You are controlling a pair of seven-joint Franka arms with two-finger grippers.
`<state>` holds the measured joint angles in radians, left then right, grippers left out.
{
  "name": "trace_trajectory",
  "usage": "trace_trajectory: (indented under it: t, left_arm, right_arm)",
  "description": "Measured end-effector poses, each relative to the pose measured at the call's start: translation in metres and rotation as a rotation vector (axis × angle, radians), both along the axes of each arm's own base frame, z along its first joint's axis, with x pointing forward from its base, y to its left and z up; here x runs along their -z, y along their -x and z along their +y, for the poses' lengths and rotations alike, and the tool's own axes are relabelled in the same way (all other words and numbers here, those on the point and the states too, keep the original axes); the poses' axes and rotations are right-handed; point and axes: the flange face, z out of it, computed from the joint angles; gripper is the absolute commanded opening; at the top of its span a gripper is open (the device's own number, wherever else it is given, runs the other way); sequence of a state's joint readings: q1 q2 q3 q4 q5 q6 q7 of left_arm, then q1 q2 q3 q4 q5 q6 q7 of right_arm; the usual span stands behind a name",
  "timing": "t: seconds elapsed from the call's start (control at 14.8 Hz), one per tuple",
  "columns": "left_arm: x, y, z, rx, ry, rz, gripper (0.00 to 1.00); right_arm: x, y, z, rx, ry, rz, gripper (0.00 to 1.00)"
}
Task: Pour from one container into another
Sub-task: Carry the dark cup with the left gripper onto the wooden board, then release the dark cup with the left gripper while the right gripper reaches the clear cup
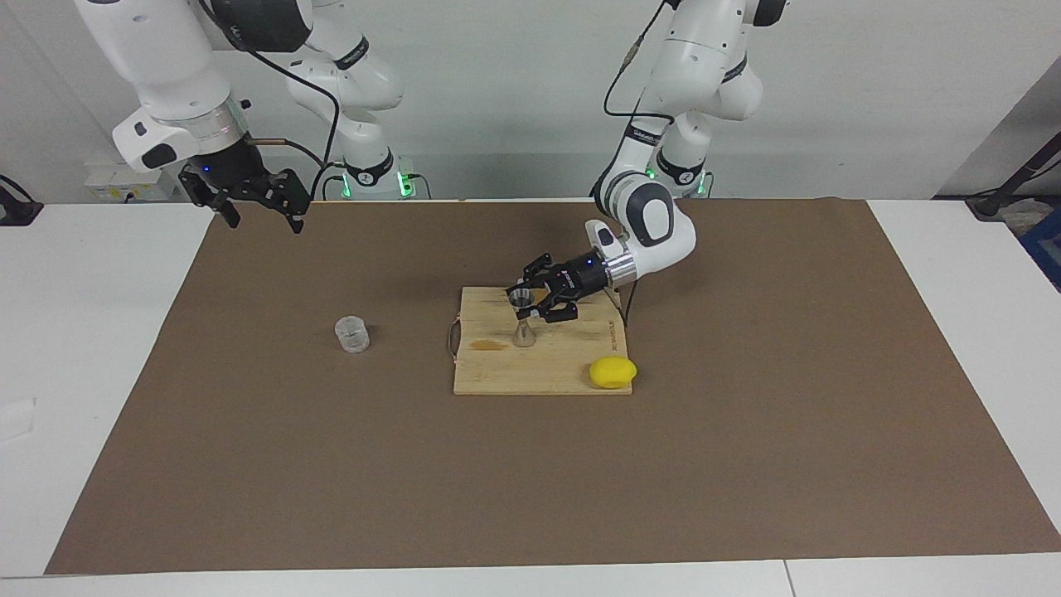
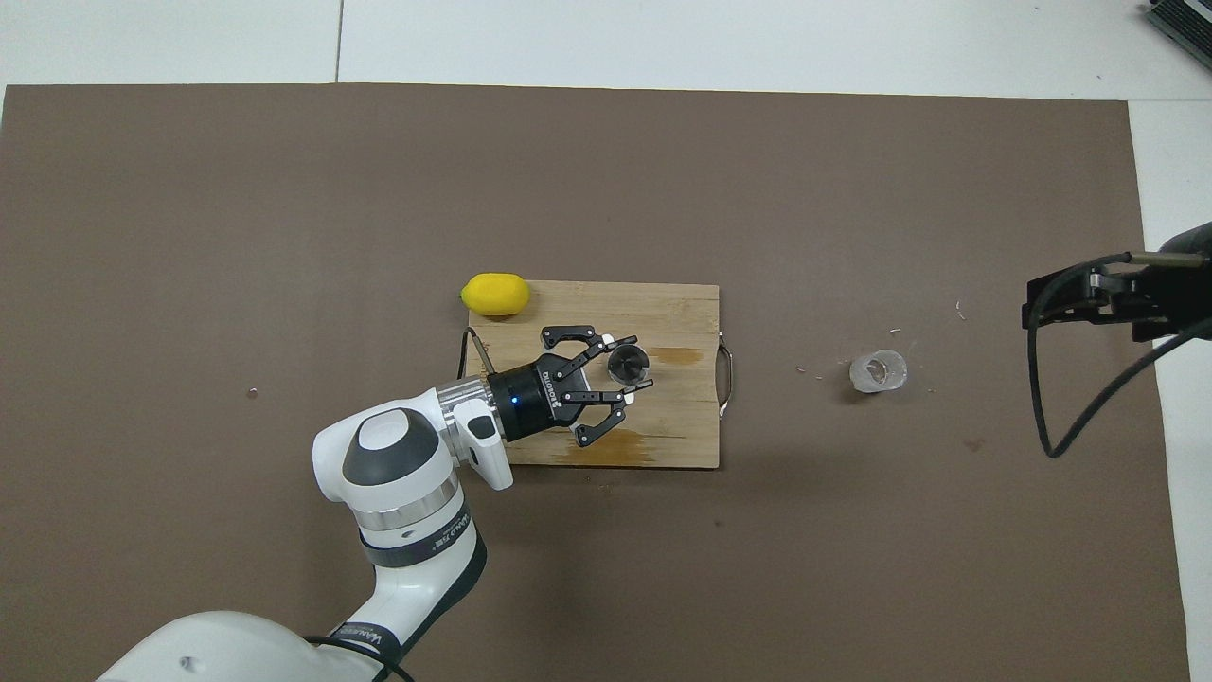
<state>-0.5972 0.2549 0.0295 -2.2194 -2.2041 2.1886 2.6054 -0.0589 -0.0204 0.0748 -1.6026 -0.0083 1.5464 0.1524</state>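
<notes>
Jaws of my left gripper [image 1: 525, 303] clamp the shiny steel hourglass jigger [image 1: 522, 320] upright on the wooden cutting board [image 1: 539, 365]; my right gripper [image 1: 259, 207], jaws open, waits over the desk edge, the clear ribbed cup [image 1: 351, 333] apart.

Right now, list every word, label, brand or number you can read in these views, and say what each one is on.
"ROBOTIQ": white letters on the black body of the left hand, sideways in the overhead view.
Dark print along the edge of the wooden cutting board toward the left arm's end of the table: too small to read.
Black bands with white lettering on both arms' joints: too small to read.
Jigger, clear cup, lemon: no text visible.
</notes>
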Motion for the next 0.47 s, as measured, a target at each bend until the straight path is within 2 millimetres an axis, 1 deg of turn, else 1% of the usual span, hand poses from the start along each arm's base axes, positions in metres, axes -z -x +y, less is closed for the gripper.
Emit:
trace_trajectory:
  t: [0.14, 0.34, 0.41, 0.47]
  left_arm:
    - [0.0024, 0.0005, -0.0016, -0.002, -0.011, -0.002, 0.5]
    - [0.0026, 0.0007, -0.0032, -0.011, -0.008, 0.003, 0.49]
    - [0.0027, 0.0008, -0.0036, -0.014, -0.007, 0.005, 0.61]
    - [0.0027, 0.0008, -0.0037, -0.015, -0.007, 0.005, 1.0]
  right_arm:
    - [-0.0015, -0.0001, -0.0009, 0.005, 0.0, -0.003, 1.0]
    - [-0.0026, -0.0006, -0.0018, 0.087, 0.002, -0.01, 1.0]
    - [-0.0028, -0.0009, -0.0021, 0.125, 0.003, -0.013, 1.0]
    - [-0.0029, -0.0012, -0.0024, 0.174, 0.005, -0.015, 1.0]
